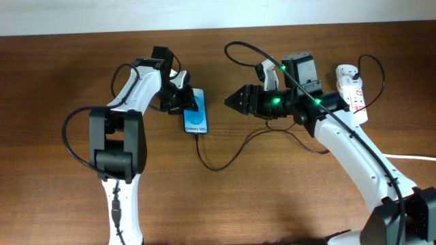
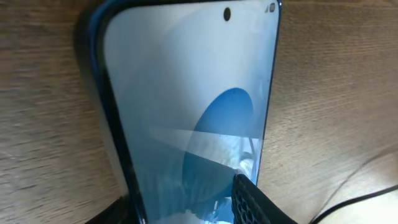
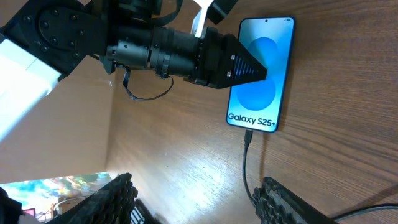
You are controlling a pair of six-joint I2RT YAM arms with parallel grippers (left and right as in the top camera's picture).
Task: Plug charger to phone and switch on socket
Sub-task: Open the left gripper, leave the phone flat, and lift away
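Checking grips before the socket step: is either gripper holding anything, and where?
Right gripper holds nothing, open. Left gripper sits at the phone, but a grip cannot be told.

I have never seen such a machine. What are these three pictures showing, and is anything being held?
Two robot arms work at a wooden table. One picture looks down from above; the other two come from a small camera on each arm's wrist. On the table lies a lit phone, with the thin black charger already plugged into its end. Far right is the white socket strip. The left pincer sits over the phone with one fingertip above the screen, its fingers partly apart. The right pincer hangs open nearby, holding nothing.
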